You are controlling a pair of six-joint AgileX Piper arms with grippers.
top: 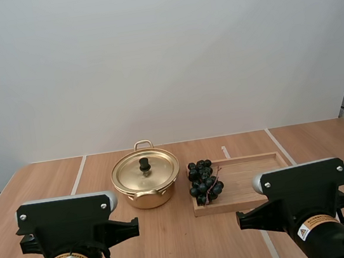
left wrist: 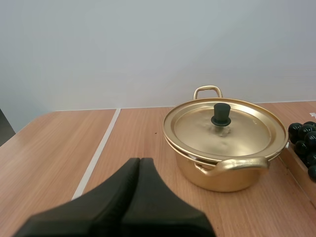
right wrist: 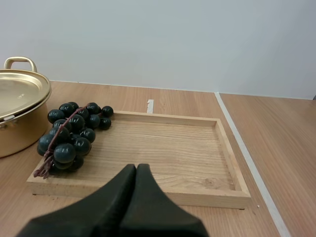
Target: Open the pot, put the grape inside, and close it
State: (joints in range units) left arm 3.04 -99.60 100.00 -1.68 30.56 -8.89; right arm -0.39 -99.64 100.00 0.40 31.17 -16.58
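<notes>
Gold pot (left wrist: 224,163), lid (left wrist: 232,131) on, ahead of your left gripper (left wrist: 139,162), grapes (right wrist: 71,133) on tray (right wrist: 173,148) ahead of right gripper (right wrist: 137,168) — both closed, empty

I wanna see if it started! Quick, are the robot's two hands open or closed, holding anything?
Left gripper: shut, holding nothing, short of the pot.
Right gripper: shut, holding nothing, short of the wooden tray.

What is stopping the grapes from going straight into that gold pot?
The lid, which sits shut on the pot. The grapes lie on the wooden tray just beside the pot, with nothing between them. Nothing visible stands between the left gripper and the lid's black knob either.
</notes>
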